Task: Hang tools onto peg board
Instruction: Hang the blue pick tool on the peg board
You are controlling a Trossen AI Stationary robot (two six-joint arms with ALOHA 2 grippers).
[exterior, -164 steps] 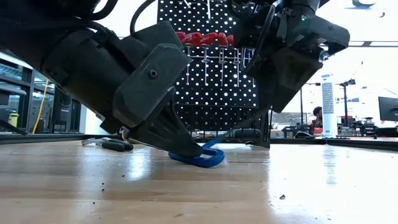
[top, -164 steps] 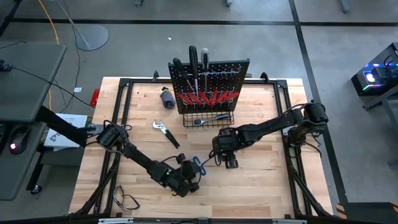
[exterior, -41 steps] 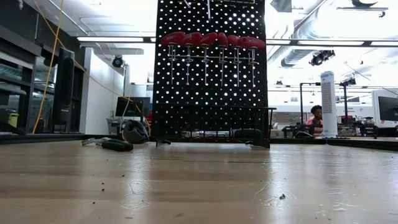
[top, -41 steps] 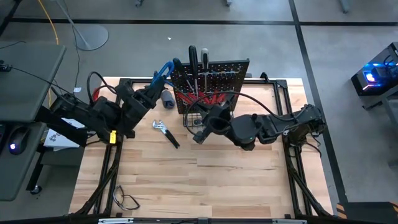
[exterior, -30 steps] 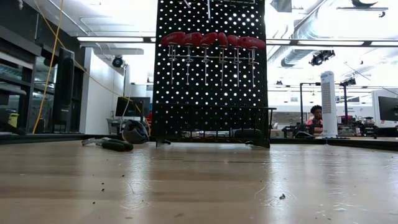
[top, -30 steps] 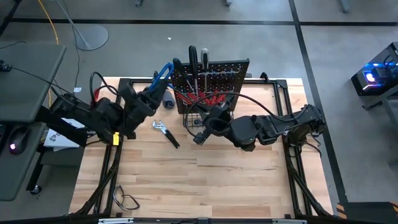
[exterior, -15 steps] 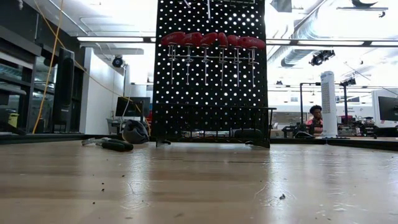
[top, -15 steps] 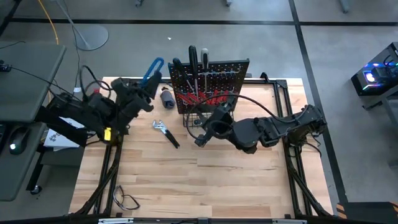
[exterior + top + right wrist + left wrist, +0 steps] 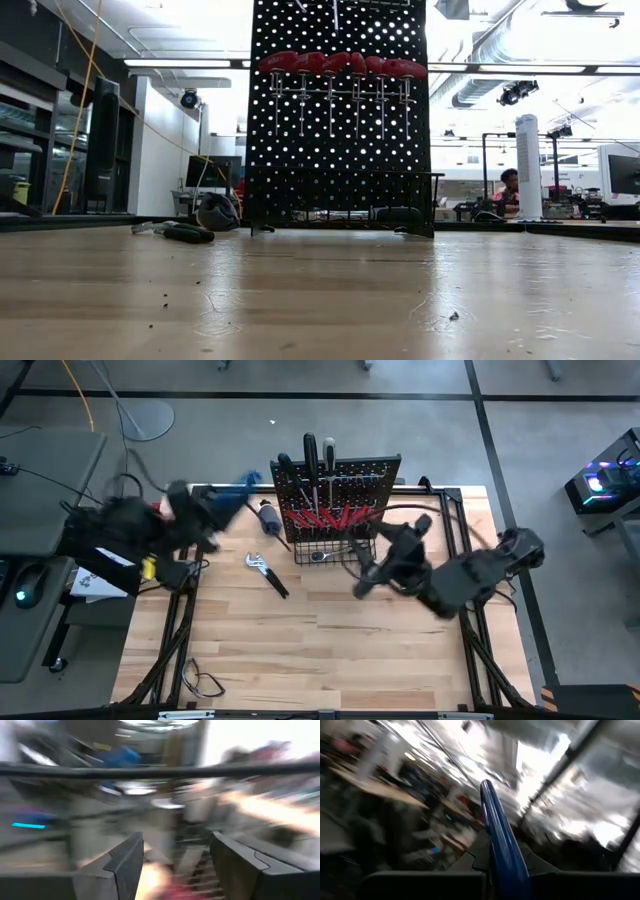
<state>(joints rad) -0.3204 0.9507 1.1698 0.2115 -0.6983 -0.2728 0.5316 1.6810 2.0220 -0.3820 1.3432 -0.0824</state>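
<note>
The black peg board [image 9: 337, 488] stands upright at the table's far middle, and the low view shows a row of red-handled screwdrivers [image 9: 340, 66] hanging on the peg board [image 9: 340, 150]. A wire basket [image 9: 335, 550] at its base holds a silver tool. Left of the board, my left gripper [image 9: 222, 503] is shut on a blue-handled tool [image 9: 243, 482] in the air. Right of the basket, my right gripper [image 9: 362, 582] is open [image 9: 175, 865] and empty. A black-handled adjustable wrench lies flat on the wood. My left gripper pinches the blue handle [image 9: 506, 870] between its two fingers. The handle's free end [image 9: 487, 790] sticks out forward and upward past the fingertips. The fingers come from the table's left, slanting up. The tool is lifted clear of the table.
A dark round object [image 9: 268, 516] sits on the table just left of the peg board. A black cable loop [image 9: 200, 682] lies at the near left corner. The black table frame [image 9: 470, 510] runs along the edges. Bare wood [image 9: 330, 650] fills the near half.
My left gripper has moved up from the table's near middle to beside the peg board's left edge, carrying the blue-handled tool clear of the table. My right gripper has risen and moved toward the table's far side.
</note>
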